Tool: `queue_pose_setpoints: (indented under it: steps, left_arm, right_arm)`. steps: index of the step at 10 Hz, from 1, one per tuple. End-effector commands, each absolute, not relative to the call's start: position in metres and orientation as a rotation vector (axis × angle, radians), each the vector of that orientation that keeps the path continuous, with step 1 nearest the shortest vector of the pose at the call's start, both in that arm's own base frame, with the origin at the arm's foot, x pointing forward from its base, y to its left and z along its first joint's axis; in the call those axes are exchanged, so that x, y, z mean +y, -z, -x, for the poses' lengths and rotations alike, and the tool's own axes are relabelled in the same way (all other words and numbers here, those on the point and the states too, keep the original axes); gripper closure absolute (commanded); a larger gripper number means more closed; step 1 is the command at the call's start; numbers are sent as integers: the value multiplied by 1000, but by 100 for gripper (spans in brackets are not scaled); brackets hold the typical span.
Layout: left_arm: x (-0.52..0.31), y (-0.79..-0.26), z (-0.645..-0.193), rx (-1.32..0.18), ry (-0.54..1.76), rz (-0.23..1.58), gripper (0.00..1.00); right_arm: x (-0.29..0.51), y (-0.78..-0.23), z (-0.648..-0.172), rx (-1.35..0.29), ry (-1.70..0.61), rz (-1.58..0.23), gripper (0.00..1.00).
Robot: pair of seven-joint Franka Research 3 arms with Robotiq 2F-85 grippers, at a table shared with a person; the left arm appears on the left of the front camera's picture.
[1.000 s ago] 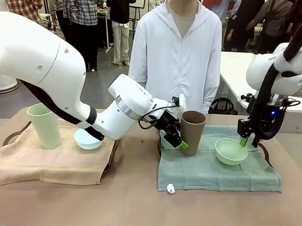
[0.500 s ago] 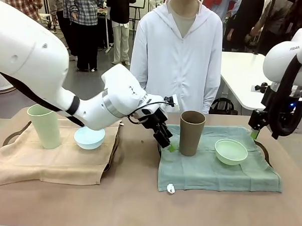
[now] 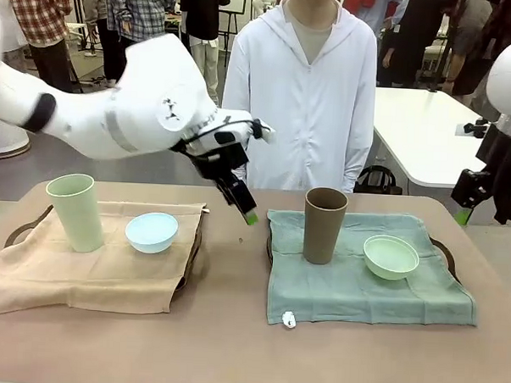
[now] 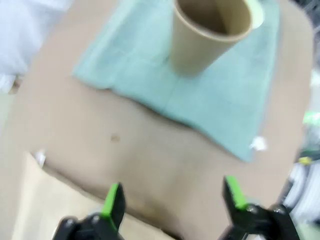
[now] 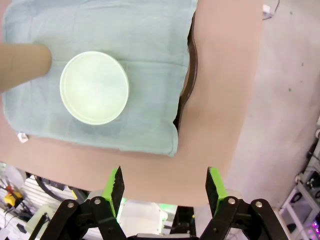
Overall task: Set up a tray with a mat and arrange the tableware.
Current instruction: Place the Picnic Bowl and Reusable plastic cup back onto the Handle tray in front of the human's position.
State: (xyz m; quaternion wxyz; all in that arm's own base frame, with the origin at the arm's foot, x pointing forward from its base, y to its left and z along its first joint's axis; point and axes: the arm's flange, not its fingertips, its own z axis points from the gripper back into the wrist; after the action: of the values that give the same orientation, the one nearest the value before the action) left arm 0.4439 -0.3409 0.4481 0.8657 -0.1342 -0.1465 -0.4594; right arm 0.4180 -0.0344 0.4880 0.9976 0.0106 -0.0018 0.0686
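brown cup [image 4: 210, 31] blurred, apparently upright | left end effector [image 4: 172, 200] spread, empty

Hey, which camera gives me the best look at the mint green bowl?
The right wrist view: it looks straight down into the mint green bowl, sharp and whole, on the green mat. The front view shows it smaller, side-on. The left wrist view catches a blurred sliver behind the brown cup.

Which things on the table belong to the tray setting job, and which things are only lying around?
Belong to the job:
pale green cup
light blue bowl
beige mat
brown cup
mint green bowl
green mat
tray edges under the mats

Only lying around:
nothing
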Motion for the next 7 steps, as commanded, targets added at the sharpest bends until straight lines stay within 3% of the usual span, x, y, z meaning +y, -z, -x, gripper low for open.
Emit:
queue_pose_setpoints:
  steps: [1, 4, 7]
  left_arm:
    - [-347, -470, -428, -184, 680, 121, 0]
    - [-339, -504, -409, -137, 568, -7, 0]
    - [-320, -494, -412, -193, 591, -4, 0]
  right_arm:
    - [-39, -485, -409, 7, -176, -55, 16]
    - [-37, -496, -403, -2, -158, -53, 16]
    - [-38, -496, -409, 3, -152, -33, 16]
